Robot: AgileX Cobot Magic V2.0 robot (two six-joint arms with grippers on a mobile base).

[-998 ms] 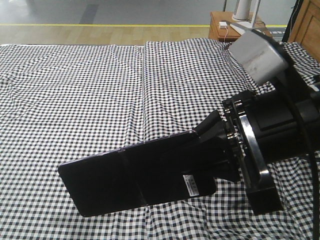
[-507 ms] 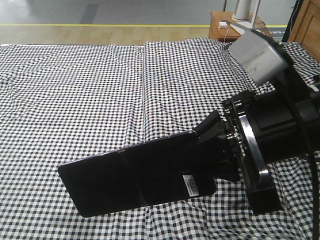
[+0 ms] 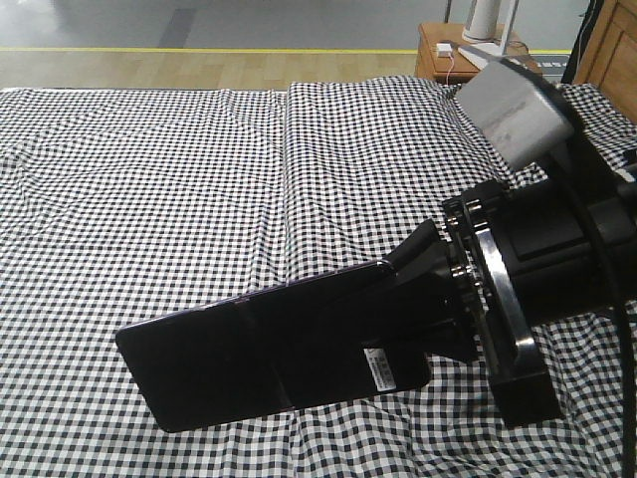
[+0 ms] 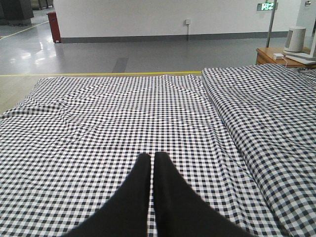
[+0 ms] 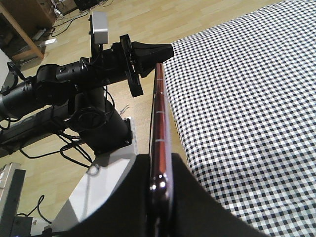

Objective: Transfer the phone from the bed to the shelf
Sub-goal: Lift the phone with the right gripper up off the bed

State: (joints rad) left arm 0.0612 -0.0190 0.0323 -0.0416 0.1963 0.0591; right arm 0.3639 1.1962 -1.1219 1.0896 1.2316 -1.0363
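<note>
Clamping the phone [image 3: 259,358] by its sticker end, the right gripper [image 3: 413,317] holds it over the bed's [image 3: 199,179] near edge, long axis pointing straight out toward the left gripper [image 4: 151,162], which is pinched together on nothing.

Right claw [image 5: 159,172] clamps the phone [image 5: 159,123] edge-on; bed [image 5: 247,98] right, left arm [image 5: 74,84] over floor [image 5: 163,19] far left.
</note>
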